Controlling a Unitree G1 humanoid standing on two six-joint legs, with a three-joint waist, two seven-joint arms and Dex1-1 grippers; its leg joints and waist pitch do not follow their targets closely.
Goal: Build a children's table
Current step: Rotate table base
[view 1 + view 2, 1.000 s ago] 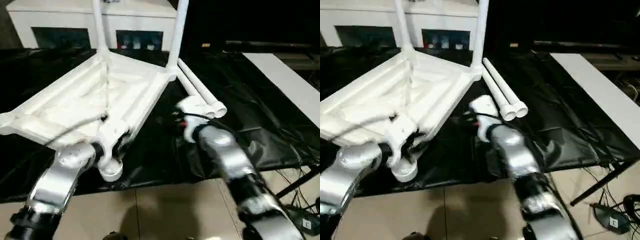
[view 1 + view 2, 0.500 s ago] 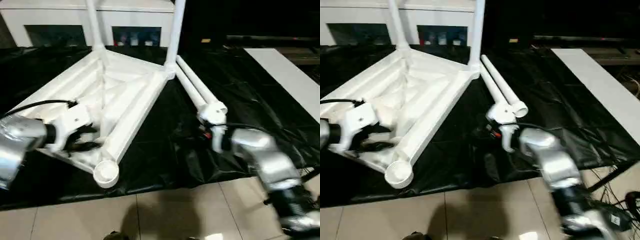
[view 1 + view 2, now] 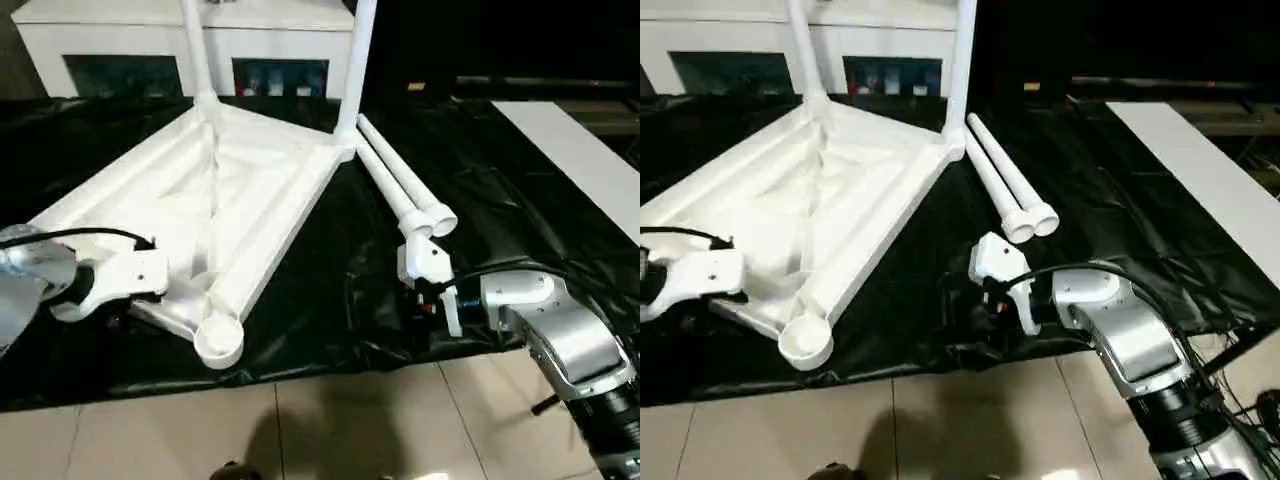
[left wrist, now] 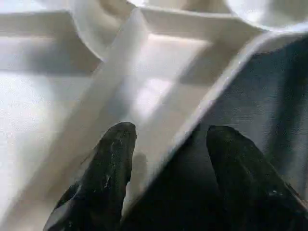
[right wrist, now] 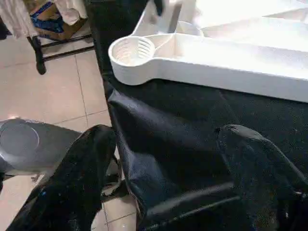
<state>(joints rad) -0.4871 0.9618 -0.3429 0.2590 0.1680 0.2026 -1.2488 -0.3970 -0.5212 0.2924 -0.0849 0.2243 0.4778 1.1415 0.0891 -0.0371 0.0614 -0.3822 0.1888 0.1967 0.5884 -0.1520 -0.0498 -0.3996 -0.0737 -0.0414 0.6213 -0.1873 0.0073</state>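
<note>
Halfway: two legs [image 3: 357,60] stand in the tabletop [image 3: 200,200], two spare legs [image 3: 405,185] wait; left hand [image 4: 163,159] and right hand [image 5: 159,159] both open, empty.

black sheet [image 3: 470,190] over bench, upturned white table top [image 3: 190,200], two loose legs [image 3: 400,180]

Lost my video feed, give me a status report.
Left gripper open, straddling tabletop rim. Right gripper open, empty. Two legs fitted, two loose legs on the black sheet. Nothing blocking.
</note>
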